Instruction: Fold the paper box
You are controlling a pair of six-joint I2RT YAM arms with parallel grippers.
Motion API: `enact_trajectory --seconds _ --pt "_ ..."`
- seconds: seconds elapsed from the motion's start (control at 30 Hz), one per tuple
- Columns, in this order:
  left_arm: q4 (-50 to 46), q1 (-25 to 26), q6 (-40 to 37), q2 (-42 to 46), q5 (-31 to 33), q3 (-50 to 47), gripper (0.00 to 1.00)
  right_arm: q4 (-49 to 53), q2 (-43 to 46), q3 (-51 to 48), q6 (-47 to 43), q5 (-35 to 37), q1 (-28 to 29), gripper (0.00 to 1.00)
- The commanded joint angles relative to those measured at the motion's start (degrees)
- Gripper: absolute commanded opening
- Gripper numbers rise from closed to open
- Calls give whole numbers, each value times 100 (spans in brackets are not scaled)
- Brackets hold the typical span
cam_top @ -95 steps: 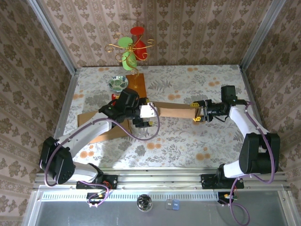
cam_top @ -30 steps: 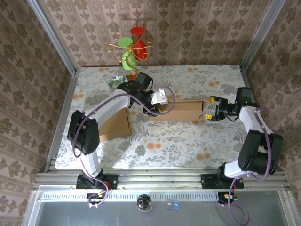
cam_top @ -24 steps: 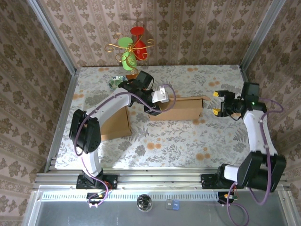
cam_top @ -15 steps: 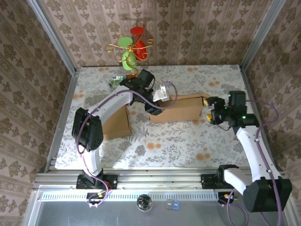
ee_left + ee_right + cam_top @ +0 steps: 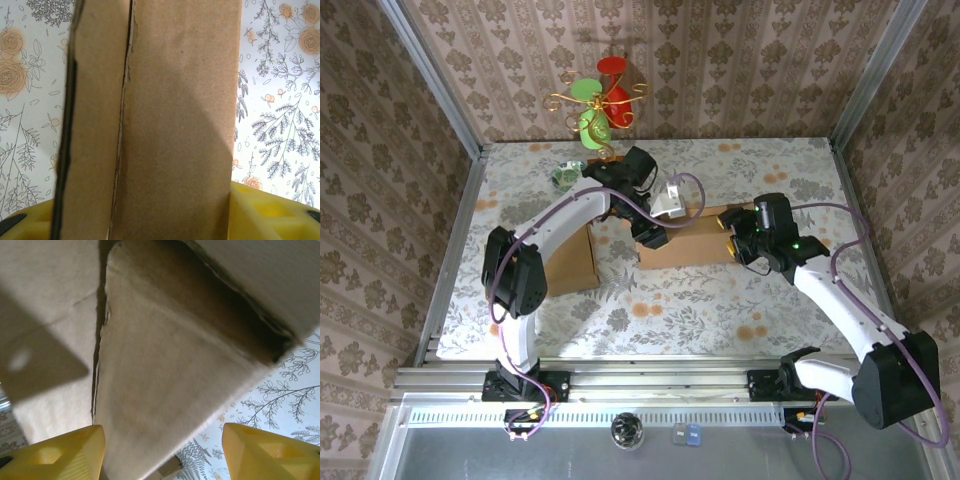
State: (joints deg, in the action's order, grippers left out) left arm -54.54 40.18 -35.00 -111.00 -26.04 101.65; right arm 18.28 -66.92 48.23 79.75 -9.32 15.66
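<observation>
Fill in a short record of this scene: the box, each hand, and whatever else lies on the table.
object: brown cardboard paper box, lying on the floral-patterned table
left side: left hand half open around the box end nearer the left arm, a yellow finger against each face
right side: right hand open, fingers either side of a flap at the opposite end
nearby: flat brown cardboard sheet, beside the box

I see walls [image 5: 740,70] with brown flowery paper, and a table [image 5: 710,300] with a white flowery cloth.
</observation>
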Motion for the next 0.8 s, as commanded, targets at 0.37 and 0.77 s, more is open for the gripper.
enact_trajectory --seconds 0.37,0.77 --pt "-198 242 188 -71 231 -27 63 344 -364 -192 388 319 17 50" --pt "229 431 -33 183 457 -354 61 385 -513 -45 426 273 24 46"
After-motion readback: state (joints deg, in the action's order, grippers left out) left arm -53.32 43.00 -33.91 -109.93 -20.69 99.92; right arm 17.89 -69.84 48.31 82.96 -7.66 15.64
